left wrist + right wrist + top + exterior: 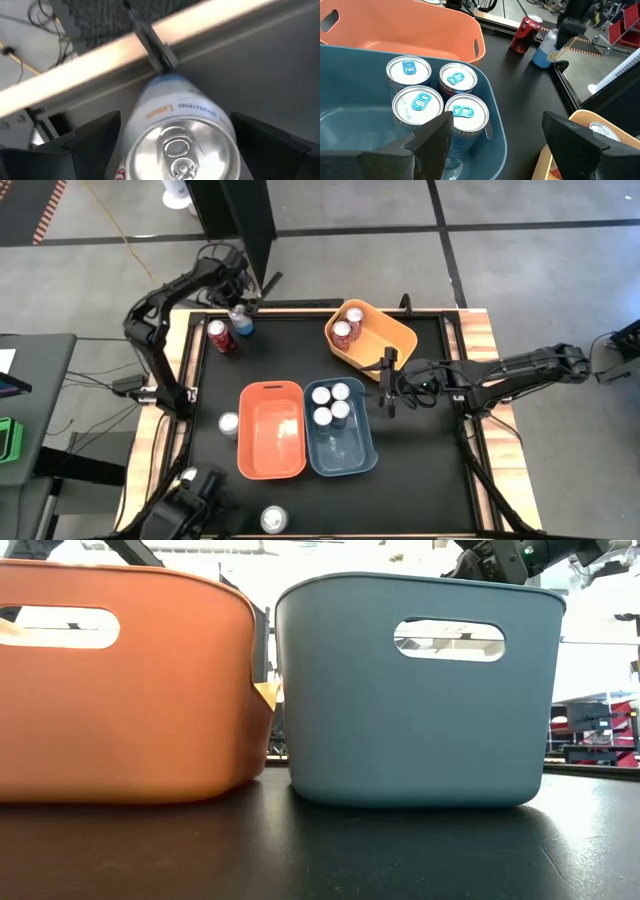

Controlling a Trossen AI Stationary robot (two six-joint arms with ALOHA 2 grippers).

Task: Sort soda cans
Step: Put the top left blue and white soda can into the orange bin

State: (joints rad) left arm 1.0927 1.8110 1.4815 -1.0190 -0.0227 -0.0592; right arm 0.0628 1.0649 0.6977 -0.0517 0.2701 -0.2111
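Left gripper (238, 308) jaws wide apart, straddling a blue-white soda can (181, 134) at the table's far-left edge. Best to centre, then squeeze low. Right gripper (388, 385) open too, idle beside blue bin (362, 460).

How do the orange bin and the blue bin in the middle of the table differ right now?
The orange bin is orange and looks empty; the blue bin is grey-blue and holds four upright cans clustered at its far end. The orange bin sits on the left arm's side, the blue bin on the right arm's side. Both are rectangular, with handle cut-outs, standing side by side.
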